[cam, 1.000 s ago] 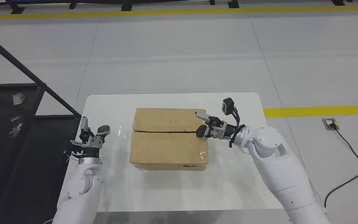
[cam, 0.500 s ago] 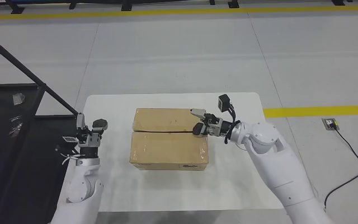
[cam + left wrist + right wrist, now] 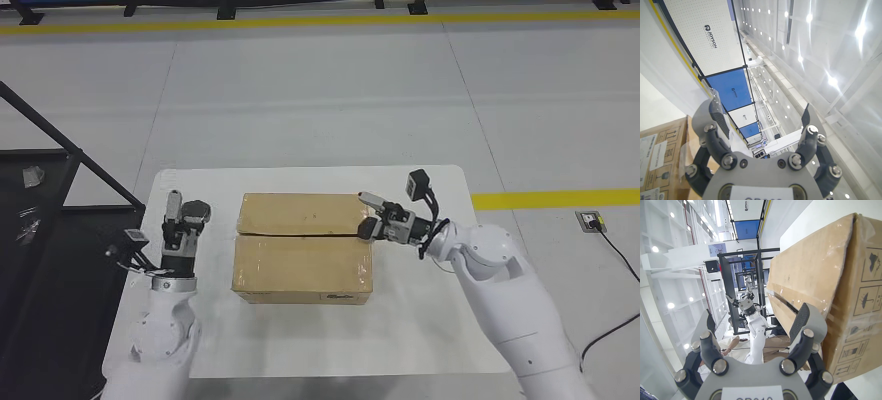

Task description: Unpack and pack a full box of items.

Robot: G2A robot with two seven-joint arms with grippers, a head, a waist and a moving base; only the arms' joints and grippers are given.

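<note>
A closed brown cardboard box (image 3: 303,250) lies in the middle of the white table (image 3: 420,330); a seam runs between its two top flaps. My right gripper (image 3: 366,214) is open at the box's right end, level with the seam, one finger (image 3: 802,321) close against the box (image 3: 810,275). My left gripper (image 3: 186,212) stands open to the left of the box, pointing upward and apart from it. In the left wrist view a scrap of clear tape (image 3: 702,113) clings to one finger of the left gripper (image 3: 762,117), and the box's labelled side (image 3: 662,151) lies beside it.
A black metal frame (image 3: 40,190) stands off the table's left edge. The table has bare room in front of the box and on either side of it. A yellow line (image 3: 540,198) crosses the floor to the right.
My left gripper has risen and moved right, closer to the box. My right gripper went a little over the box's top, then came back to its right end.
</note>
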